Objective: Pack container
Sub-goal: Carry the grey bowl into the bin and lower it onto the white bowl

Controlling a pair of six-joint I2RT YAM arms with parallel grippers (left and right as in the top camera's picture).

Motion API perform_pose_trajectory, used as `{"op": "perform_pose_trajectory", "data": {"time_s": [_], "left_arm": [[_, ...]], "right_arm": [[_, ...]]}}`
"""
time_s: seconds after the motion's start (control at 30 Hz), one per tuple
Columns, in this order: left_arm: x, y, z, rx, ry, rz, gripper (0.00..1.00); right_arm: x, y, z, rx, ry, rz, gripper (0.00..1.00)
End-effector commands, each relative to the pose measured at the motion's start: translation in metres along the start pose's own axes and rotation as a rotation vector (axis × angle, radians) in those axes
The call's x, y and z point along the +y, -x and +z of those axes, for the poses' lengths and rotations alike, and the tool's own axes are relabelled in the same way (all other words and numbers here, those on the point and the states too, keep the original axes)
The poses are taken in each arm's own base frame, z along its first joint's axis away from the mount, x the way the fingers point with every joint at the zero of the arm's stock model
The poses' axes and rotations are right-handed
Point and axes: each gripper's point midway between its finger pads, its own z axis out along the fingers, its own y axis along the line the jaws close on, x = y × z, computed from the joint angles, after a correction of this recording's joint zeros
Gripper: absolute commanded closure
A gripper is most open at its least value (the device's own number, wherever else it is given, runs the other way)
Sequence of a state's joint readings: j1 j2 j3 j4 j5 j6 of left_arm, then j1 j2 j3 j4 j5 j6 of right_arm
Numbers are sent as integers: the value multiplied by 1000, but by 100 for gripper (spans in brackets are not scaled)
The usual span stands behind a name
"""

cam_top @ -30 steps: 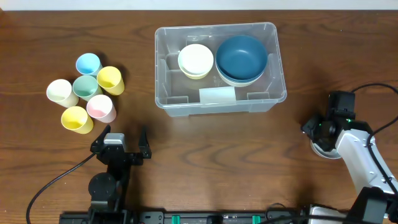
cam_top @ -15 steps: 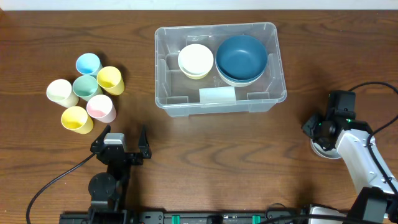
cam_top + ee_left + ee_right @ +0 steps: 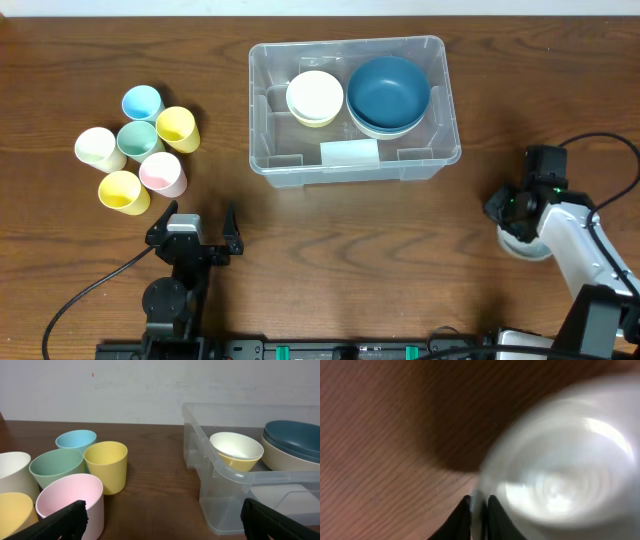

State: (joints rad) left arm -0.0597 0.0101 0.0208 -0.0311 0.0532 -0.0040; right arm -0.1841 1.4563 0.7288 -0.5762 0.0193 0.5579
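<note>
The container [image 3: 256, 120] is a large clear bin at the table's back centre, also in the left wrist view [image 3: 227, 472]. It holds a cream bowl [image 3: 315, 97] and a dark blue bowl [image 3: 389, 90] stacked on a pale one. At the right edge of the table a pale bowl [image 3: 526, 246] stands on the wood. My right gripper [image 3: 514, 222] is over it. In the right wrist view its fingers [image 3: 479, 505] pinch the blurred bowl's rim [image 3: 555, 480]. My left gripper [image 3: 190, 235] rests open near the front left, nothing between its fingers [image 3: 170, 525].
Several pastel cups cluster at the left: blue [image 3: 142, 102], yellow [image 3: 177, 128], green [image 3: 138, 140], white [image 3: 99, 148], pink [image 3: 162, 173] and another yellow [image 3: 123, 191]. A white label [image 3: 349, 153] sits on the container's front wall. Cables trail from both arms at the front.
My right wrist has come down slightly over the pale bowl. The left arm, the cups and the container stay where they were.
</note>
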Motion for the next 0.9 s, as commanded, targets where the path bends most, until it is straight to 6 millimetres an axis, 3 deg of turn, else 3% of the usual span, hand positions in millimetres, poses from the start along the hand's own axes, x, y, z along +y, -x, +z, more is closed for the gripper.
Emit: {"op": "perform_pose_trajectory", "data": {"time_s": [0.0, 0.07, 0.3, 0.47, 0.57, 0.67, 0.77, 0.87], "left_arm": [[2, -15, 1, 45, 8, -12, 2], [2, -15, 1, 45, 8, -12, 2], [2, -15, 1, 45, 8, -12, 2], [2, -15, 1, 45, 8, -12, 2], [2, -15, 1, 45, 8, -12, 2], [2, -15, 1, 45, 8, -12, 2], [2, -15, 1, 45, 8, -12, 2], [2, -15, 1, 45, 8, -12, 2]], "right_arm": [[-6, -4, 5, 17, -21, 9, 93], [-6, -3, 5, 14, -19, 9, 99], [0, 5, 3, -15, 0, -8, 99], [14, 28, -26, -63, 33, -38, 99], [34, 52, -64, -122, 99, -76, 99], [69, 73, -117, -188, 244, -184, 99], [107, 83, -177, -261, 396, -312, 99], [149, 81, -232, -340, 533, -458, 99]]}}
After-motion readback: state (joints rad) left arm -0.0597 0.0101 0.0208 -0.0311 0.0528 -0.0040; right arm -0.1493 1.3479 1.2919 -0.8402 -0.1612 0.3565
